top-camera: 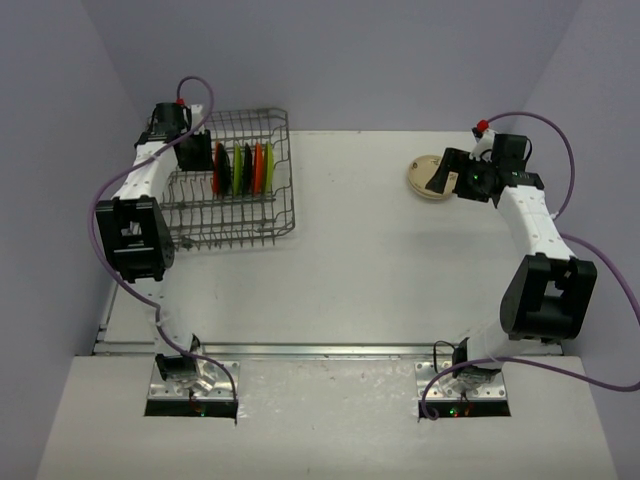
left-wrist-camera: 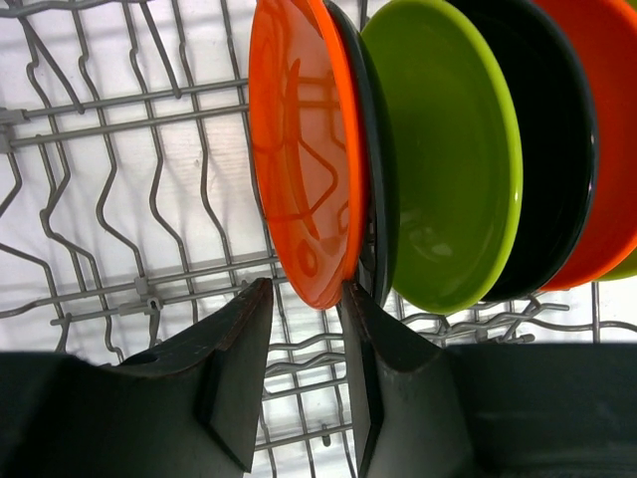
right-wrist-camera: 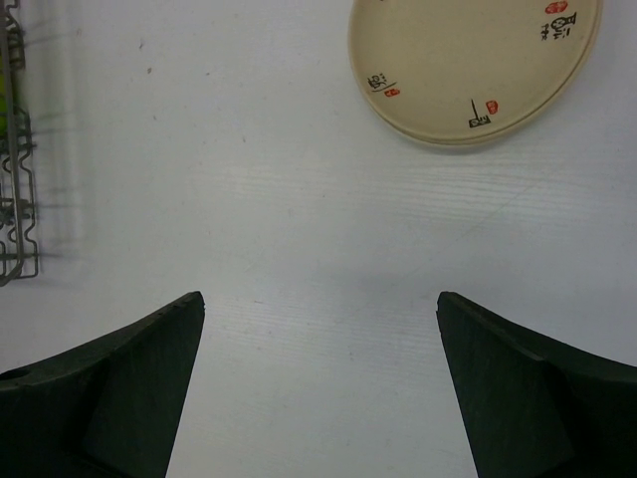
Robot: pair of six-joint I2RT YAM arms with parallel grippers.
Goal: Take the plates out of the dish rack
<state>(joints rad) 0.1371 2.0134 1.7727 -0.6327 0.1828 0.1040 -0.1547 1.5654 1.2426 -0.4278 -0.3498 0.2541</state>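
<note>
The grey wire dish rack stands at the table's far left with several plates upright in a row. In the left wrist view the nearest is an orange plate, then a thin black one, a lime green one, another black and another orange. My left gripper is partly open inside the rack. Its fingers straddle the nearest orange plate's rim, with the left finger standing off it. A cream plate lies flat on the table at the far right. My right gripper hangs wide open and empty beside it.
The rack's wire floor and tines lie under and left of my left gripper. A raised wire side runs along the rack's near edge. A corner of the rack shows at the left of the right wrist view.
</note>
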